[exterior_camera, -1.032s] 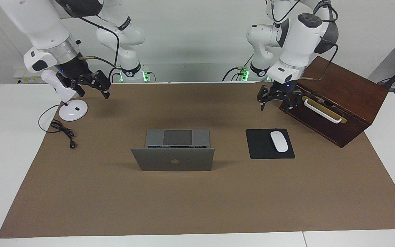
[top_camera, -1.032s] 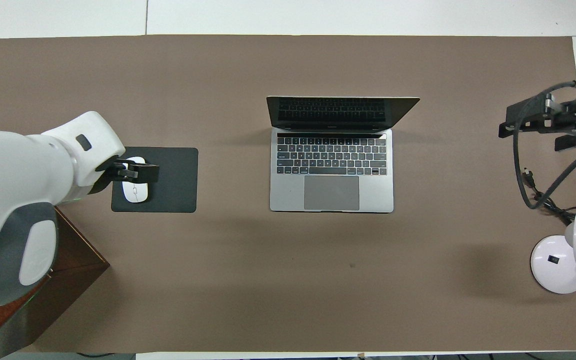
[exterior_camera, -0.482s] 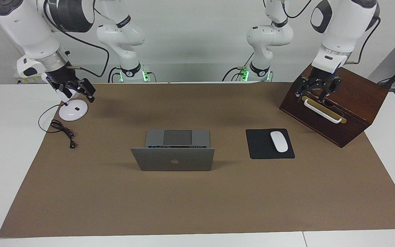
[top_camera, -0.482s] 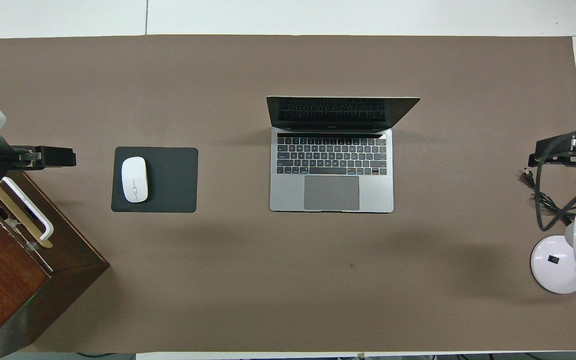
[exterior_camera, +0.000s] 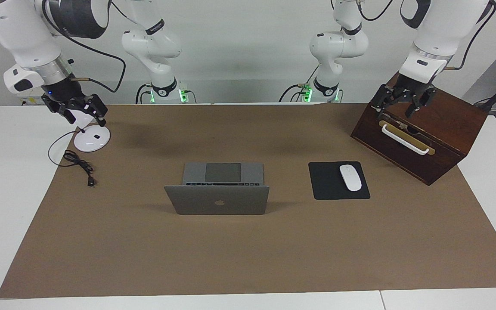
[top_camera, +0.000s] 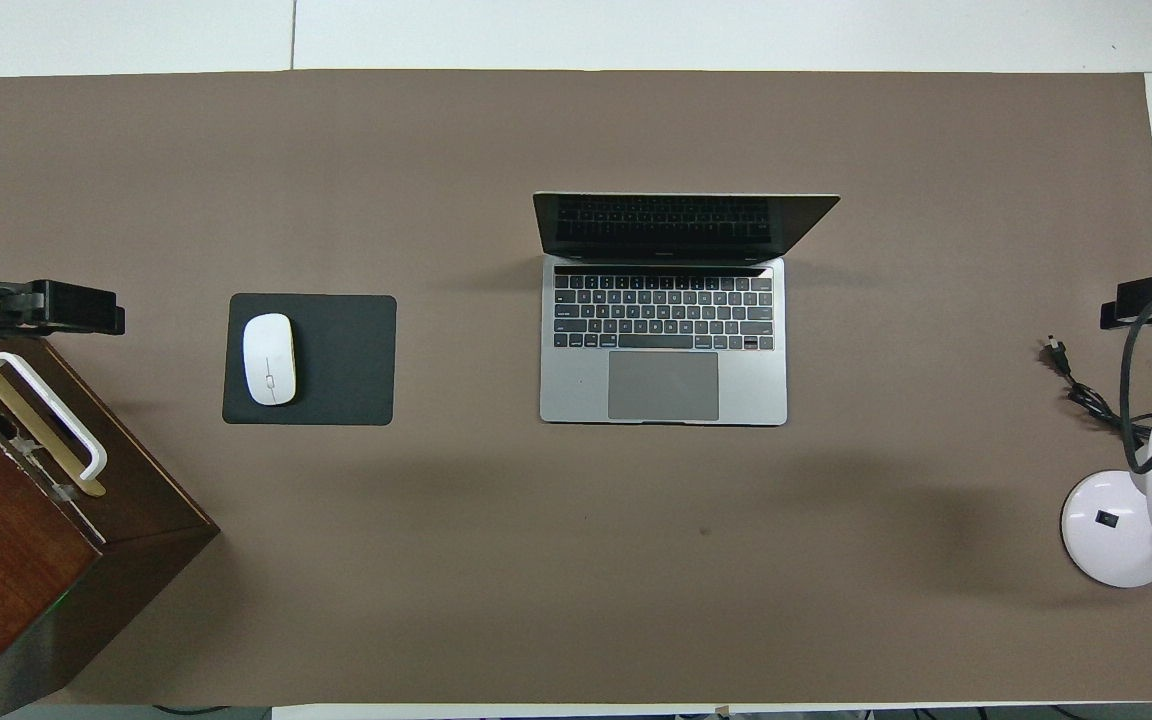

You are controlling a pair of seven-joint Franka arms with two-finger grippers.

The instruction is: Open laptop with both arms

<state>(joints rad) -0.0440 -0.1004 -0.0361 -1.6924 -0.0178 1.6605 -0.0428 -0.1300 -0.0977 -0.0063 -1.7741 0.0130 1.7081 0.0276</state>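
Left pincer (exterior_camera: 404,104) wide over wooden box (exterior_camera: 429,142); right pincer (exterior_camera: 77,110) wide; laptop (exterior_camera: 218,193) open.

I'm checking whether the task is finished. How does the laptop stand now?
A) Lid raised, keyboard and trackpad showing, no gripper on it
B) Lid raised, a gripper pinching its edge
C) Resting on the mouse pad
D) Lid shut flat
A: the laptop has its lid up with keyboard and trackpad exposed; the left gripper is over the wooden box and the right gripper is by the lamp.
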